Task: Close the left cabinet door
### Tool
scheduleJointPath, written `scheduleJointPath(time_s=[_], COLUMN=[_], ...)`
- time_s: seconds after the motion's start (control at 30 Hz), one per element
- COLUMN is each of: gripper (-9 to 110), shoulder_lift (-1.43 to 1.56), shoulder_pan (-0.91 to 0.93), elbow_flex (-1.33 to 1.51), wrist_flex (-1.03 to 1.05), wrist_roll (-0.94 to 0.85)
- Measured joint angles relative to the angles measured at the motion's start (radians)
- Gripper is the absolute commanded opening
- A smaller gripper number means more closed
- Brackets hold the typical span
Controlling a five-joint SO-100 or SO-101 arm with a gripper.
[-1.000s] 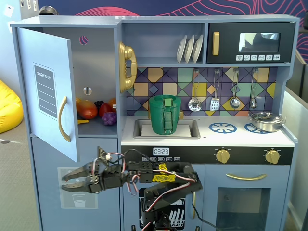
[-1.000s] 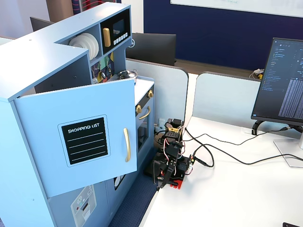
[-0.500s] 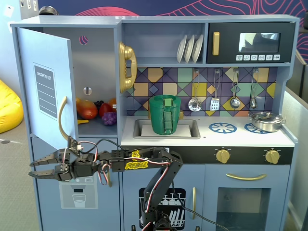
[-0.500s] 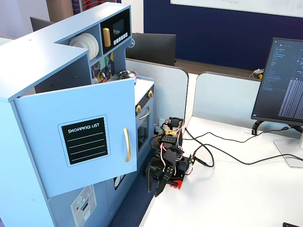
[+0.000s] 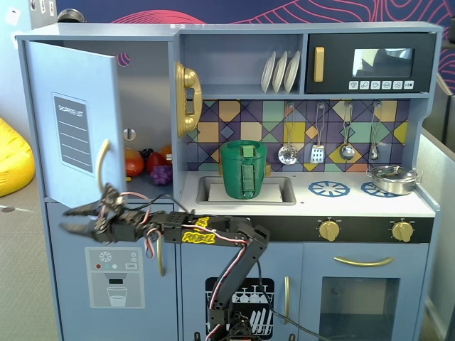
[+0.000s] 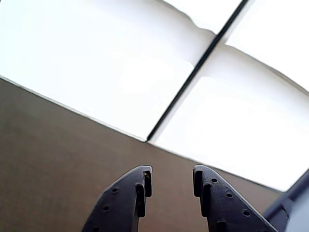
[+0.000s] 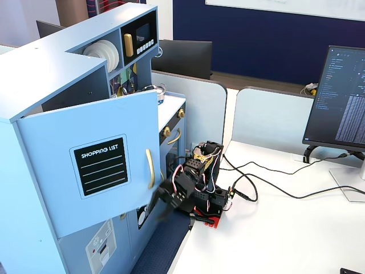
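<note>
The left cabinet door [image 7: 91, 171] stands open, swung out past the near edge of the worktop [image 7: 285, 228]. The claw [image 5: 75, 219] is a little open and holds nothing, just below the door's gold handle [image 5: 103, 165]. The door looks stiff, light and smooth. It should swing easily, so push its flat front near the handle.
</note>
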Motion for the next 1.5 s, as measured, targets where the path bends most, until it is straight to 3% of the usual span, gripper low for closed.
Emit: scheduleJointPath(time_s=[0.53,0.97,1.1,1.37,1.5], gripper=[0,0,0,0,0], shoulder_lift=[0.183,0.290,0.408,0.672,0.811], shoulder_pan=[0.529,0.600,0.696,1.138,1.270], elbow_flex=[0.074,0.158,0.225,0.508,0.644], wrist_flex=[0.026,0.052,0.225,0.759,1.046], wrist_roll=[0.008,0.044,0.112,0.350,0.454])
